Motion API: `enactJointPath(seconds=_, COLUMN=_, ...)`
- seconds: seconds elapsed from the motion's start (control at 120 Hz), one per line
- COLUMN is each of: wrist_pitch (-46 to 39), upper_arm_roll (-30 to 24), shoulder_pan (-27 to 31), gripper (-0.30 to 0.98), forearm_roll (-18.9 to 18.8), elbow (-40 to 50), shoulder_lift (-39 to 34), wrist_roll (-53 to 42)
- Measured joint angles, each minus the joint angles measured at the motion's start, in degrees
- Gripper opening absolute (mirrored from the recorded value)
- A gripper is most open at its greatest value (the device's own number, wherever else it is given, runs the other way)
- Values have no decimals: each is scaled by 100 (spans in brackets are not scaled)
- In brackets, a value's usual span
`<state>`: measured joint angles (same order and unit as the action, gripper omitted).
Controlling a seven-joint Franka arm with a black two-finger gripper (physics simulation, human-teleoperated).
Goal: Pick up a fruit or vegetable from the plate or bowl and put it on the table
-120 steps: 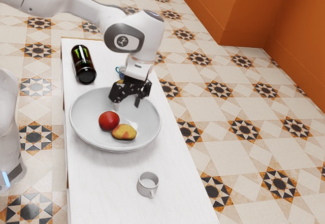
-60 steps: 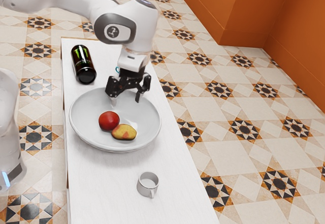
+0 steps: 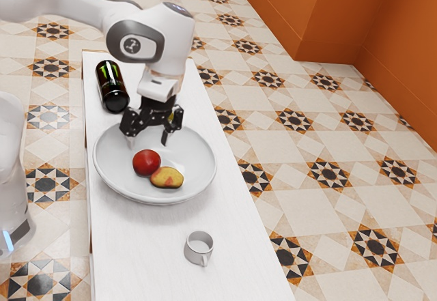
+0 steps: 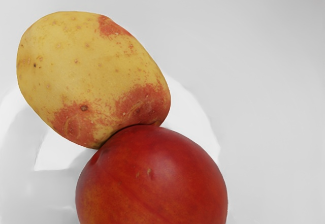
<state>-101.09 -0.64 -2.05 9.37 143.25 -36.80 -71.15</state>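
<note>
Exterior view, listed for breadth: one black two-finger gripper (image 3: 148, 141), fingers spread wide apart, above the far part of the bowl (image 3: 199, 161); one dark can (image 3: 112, 86) with green marking, lying on its side, round end toward the bowl; one small grey mug (image 3: 199, 248), upright, near the bowl; all set along a long white table (image 3: 136, 253). Wrist view, listed for surface detail: the produce at close range, with specks, pits and blemishes of the skin legible, against the smooth pale inside of the bowl. Item, a potato (image 4: 91, 71): oval, yellow, brown-speckled, with a small reddish patch near one end and broader, rough-edged red patches toward the other, where a darker pit is set. Item, a round red fruit (image 4: 152, 178): deep red, glossy, faintly orange in places, with a shallow dark dimple close to the potato and two small tan flecks. The two are in contact. Containers: the bowl, wide, round, shallow, pale grey-white, plain-rimmed, holding both the potato and the red fruit, resting together on its inner surface; the mug, mouth upward, handle turned toward the exterior view's lower edge, its contents, if any, not determinable.
</note>
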Motion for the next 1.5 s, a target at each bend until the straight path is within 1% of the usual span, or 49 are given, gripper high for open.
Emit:
enactJointPath(seconds=0.15, wrist_pitch=34, upper_arm_roll=-72, shoulder_pan=22, gripper=69, forearm_roll=111, elbow=44, shoulder_lift=6, wrist_roll=13)
enactJointPath(seconds=0.35, wrist_pitch=30, upper_arm_roll=-85, shoulder_pan=112, gripper=69, forearm_roll=163, elbow=117, shoulder_lift=34, wrist_roll=53)
enactJointPath(seconds=0.617, wrist_pitch=-186, upper_arm_roll=-132, shoulder_pan=231, gripper=69, forearm_roll=190, elbow=92, shoulder_lift=138, wrist_roll=126)
enactJointPath(seconds=0.925, wrist_pitch=-340, upper_arm_roll=-204, shoulder_pan=207, gripper=69, forearm_roll=309, elbow=117, shoulder_lift=271, wrist_roll=180)
enactJointPath(seconds=1.5, wrist_pitch=-470, upper_arm_roll=-208, shoulder_pan=223, gripper=69, forearm_roll=338, elbow=404, shoulder_lift=289, wrist_roll=248)
